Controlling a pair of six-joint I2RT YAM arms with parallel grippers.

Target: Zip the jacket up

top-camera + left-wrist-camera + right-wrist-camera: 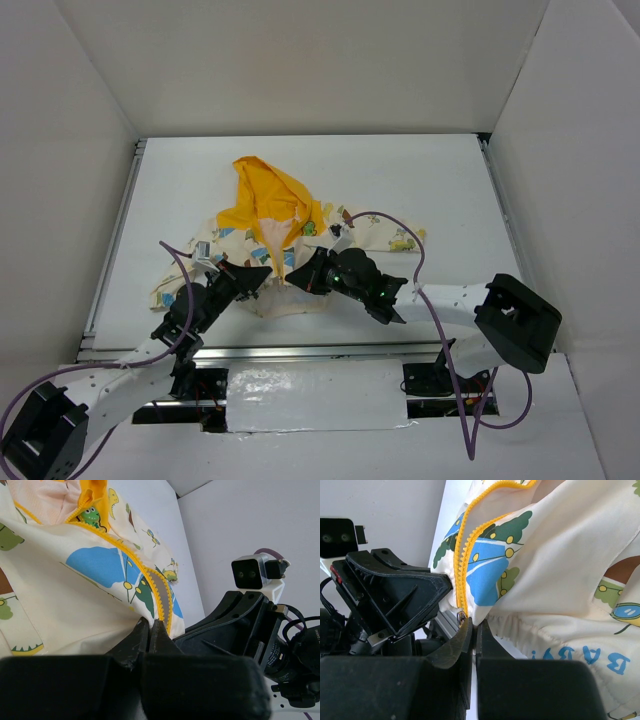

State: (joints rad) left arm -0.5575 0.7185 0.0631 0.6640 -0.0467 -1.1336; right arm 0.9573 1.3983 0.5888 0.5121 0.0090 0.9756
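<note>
The jacket (285, 235) lies on the white table, cream with cartoon prints, its yellow hood (265, 193) toward the back. My left gripper (262, 277) is shut on the jacket's bottom hem (142, 611), just left of the yellow zipper (161, 594). My right gripper (306, 276) faces it from the right and is shut on the hem (487, 612) beside the zipper's lower end (461, 587). A small metal zipper piece (462, 616) shows at its left fingertip. Both zipper rows run side by side upward, parting toward the hood.
A low metal rail (300, 350) runs along the table's near edge, just in front of the two grippers. White walls (300, 60) enclose the table at the back and sides. A purple cable (400, 225) arcs over the jacket's right sleeve (395, 237).
</note>
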